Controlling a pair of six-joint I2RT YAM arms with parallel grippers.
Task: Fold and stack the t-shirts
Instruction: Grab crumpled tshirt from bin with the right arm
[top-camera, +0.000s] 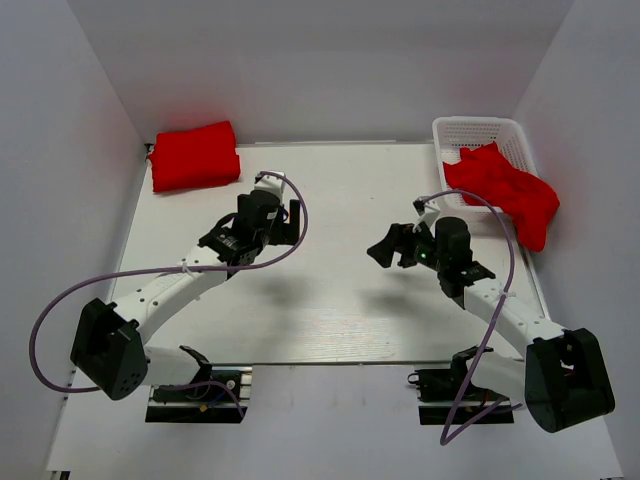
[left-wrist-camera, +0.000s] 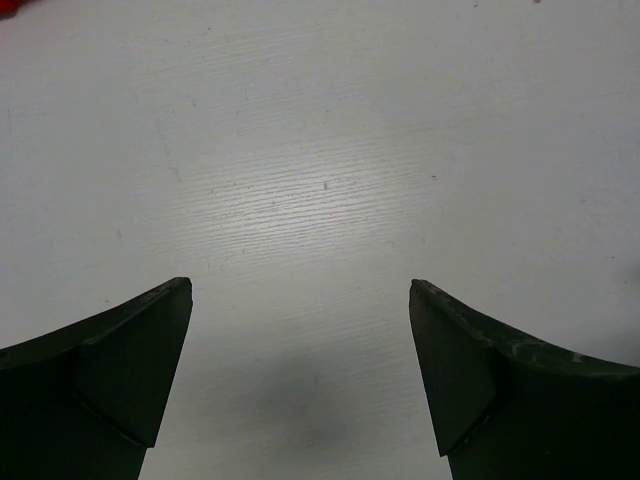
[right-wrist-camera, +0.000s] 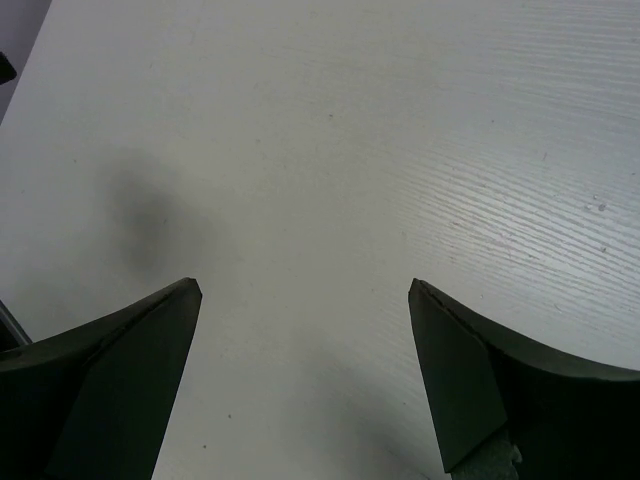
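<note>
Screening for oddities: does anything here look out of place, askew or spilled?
The crumpled red t-shirt spills over the right rim of the white basket, hanging outside. The folded t-shirt at the far left corner looks tidy.

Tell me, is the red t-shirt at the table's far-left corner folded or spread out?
Folded. The t-shirt lies as a compact, thick rectangle on the table, with no sleeves spread out.

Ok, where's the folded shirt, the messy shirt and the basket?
folded shirt (top-camera: 195, 156): top view, its middle.
messy shirt (top-camera: 505, 190): top view, its middle.
basket (top-camera: 478, 133): top view, bare far part.
</note>
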